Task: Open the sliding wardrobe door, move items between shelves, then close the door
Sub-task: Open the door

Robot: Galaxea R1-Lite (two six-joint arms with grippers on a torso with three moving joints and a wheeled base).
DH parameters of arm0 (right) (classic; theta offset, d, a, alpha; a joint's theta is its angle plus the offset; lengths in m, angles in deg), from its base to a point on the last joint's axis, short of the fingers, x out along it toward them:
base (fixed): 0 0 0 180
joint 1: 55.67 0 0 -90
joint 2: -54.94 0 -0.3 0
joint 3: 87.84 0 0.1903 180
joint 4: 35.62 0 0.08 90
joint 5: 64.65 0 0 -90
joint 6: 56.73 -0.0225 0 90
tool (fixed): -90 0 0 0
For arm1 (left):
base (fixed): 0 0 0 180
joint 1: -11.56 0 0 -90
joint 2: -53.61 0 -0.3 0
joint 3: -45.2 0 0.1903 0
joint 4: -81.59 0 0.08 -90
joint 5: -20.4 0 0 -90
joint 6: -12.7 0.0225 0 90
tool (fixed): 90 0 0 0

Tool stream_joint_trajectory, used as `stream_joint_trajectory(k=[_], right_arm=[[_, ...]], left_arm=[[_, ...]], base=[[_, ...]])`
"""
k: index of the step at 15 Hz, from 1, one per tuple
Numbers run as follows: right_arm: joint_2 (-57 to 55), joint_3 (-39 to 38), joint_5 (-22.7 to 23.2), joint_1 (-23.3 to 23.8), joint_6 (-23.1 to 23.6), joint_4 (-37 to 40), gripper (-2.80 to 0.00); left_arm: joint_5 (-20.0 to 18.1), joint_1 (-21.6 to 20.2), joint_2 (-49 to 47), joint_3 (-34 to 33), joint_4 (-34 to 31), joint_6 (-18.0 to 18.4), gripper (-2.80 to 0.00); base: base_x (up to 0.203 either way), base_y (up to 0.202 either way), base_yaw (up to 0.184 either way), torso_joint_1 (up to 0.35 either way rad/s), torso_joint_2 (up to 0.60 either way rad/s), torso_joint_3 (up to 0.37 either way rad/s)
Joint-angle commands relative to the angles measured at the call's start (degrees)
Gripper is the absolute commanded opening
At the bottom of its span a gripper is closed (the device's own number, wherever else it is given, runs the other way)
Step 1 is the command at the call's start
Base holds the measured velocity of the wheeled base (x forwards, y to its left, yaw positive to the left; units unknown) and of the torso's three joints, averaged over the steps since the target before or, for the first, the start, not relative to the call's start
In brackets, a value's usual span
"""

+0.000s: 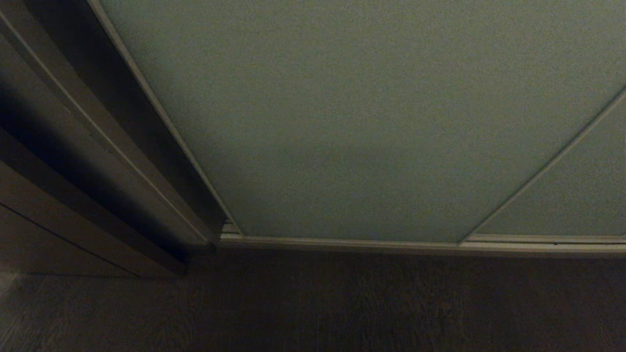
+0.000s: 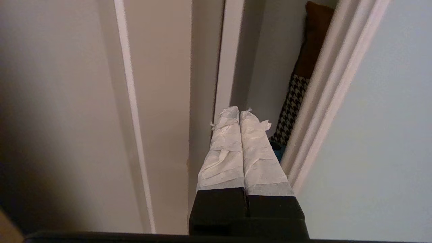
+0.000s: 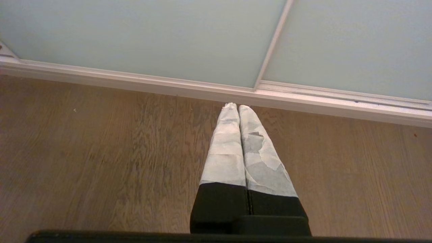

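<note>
The sliding wardrobe door (image 1: 367, 122) is a pale grey-green panel that fills most of the head view; neither arm shows there. In the left wrist view my left gripper (image 2: 239, 113) is shut and empty. Its taped fingertips point into a narrow gap beside the door's light edge frame (image 2: 324, 101). Through the gap I see a white inner wall (image 2: 260, 67), a houndstooth cushion (image 2: 292, 108) and a sliver of teal-blue plush (image 2: 277, 152). The frog and the shelf boards are hidden. My right gripper (image 3: 238, 107) hangs shut and empty over the floor, short of the door's bottom rail.
A dark brown side panel (image 1: 73, 171) stands left of the door. A second door panel (image 1: 577, 195) overlaps it on the right. The light bottom track (image 1: 391, 243) runs along the wooden floor (image 1: 342, 303).
</note>
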Motion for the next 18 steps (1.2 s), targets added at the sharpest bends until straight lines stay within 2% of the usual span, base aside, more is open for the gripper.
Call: stream_joint_trajectory(k=[1,4,6,9,12,18], right_arm=[[0.0,-0.1,0.0,0.0,0.1,0.0,-2.8],[0.0,-0.1,0.0,0.0,0.1,0.0,-2.8],[0.0,-0.1,0.0,0.0,0.1,0.0,-2.8],[0.0,-0.1,0.0,0.0,0.0,0.0,-2.8],[0.0,0.0,0.0,0.0,0.1,0.0,-2.8],[0.0,0.0,0.0,0.0,0.0,0.0,-2.8]], left_arm=[[-0.1,-0.5,2.0,-1.0,0.1,0.0,-2.8],[-0.6,0.2,-1.1,0.1,-3.6,-0.2,-2.8],[-0.8,2.5,-4.3,2.0,-6.7,-0.3,-2.8],[-1.4,6.9,-8.9,3.2,-7.2,0.1,-2.8],[-1.4,9.0,-11.9,7.0,-7.2,0.3,-2.8],[-1.3,15.7,-12.6,8.2,-6.9,2.0,-2.8]], base=[[0.0,0.0,0.0,0.0,0.0,0.0],[0.0,0.0,0.0,0.0,0.0,0.0],[0.0,0.0,0.0,0.0,0.0,0.0],[0.0,0.0,0.0,0.0,0.0,0.0],[0.0,0.0,0.0,0.0,0.0,0.0],[0.0,0.0,0.0,0.0,0.0,0.0]])
